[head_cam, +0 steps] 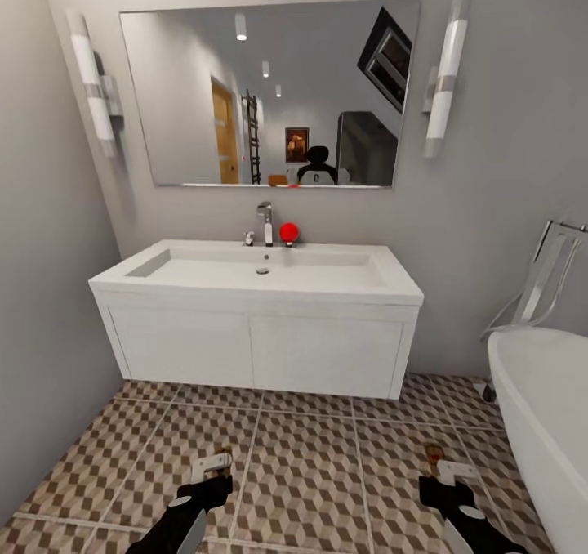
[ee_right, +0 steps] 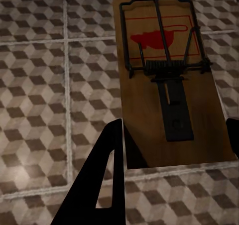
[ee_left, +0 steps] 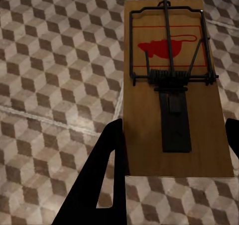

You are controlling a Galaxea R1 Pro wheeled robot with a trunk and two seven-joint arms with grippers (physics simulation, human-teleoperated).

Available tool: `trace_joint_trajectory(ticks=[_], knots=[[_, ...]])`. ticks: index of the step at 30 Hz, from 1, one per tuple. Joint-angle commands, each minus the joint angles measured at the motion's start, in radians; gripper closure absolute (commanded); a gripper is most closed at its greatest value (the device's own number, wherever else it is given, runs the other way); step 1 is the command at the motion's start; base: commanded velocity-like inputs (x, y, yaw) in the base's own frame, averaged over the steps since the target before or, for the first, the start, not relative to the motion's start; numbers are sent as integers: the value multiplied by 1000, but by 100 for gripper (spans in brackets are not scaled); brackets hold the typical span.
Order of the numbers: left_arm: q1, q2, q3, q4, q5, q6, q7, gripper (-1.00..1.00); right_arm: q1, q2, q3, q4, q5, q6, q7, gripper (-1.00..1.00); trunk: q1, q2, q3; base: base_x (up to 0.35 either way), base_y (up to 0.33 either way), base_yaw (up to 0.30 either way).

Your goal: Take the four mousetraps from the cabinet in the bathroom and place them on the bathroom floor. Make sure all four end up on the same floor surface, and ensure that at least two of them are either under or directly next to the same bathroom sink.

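My left gripper (ee_left: 172,150) is clamped on a mousetrap (ee_left: 172,80) above the bathroom floor (head_cam: 302,464). Ahead stands a white sink unit (head_cam: 257,325). My right gripper (ee_right: 174,150) pinches another mousetrap (ee_right: 167,80) near the bathtub (head_cam: 543,407).

bathtub (head_cam: 545,423) cut off at right; both arms cropped below.

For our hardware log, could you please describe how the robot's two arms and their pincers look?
Both arms are matte black with light grey-white sections. In the head view, the left pincer and right pincer have pale grey-white parts at their ends. In the wrist views, the fingers are flat black wedges with a triangular cut-out. No cables or markings are visible.
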Motion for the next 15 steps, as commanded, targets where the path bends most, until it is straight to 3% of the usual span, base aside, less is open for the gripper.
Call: trace_joint_trajectory(ticks=[1,15], knots=[[0,1,3,-2,-1,-1,4,100,-1,-1,-6,1,7,-6,1,100,4,-8,-4,0,0,0],[0,19,3,0,-1,-22,5,100,-1,-2,-6,2,11,-10,2,100,57,-106,-48,0,0,0]])
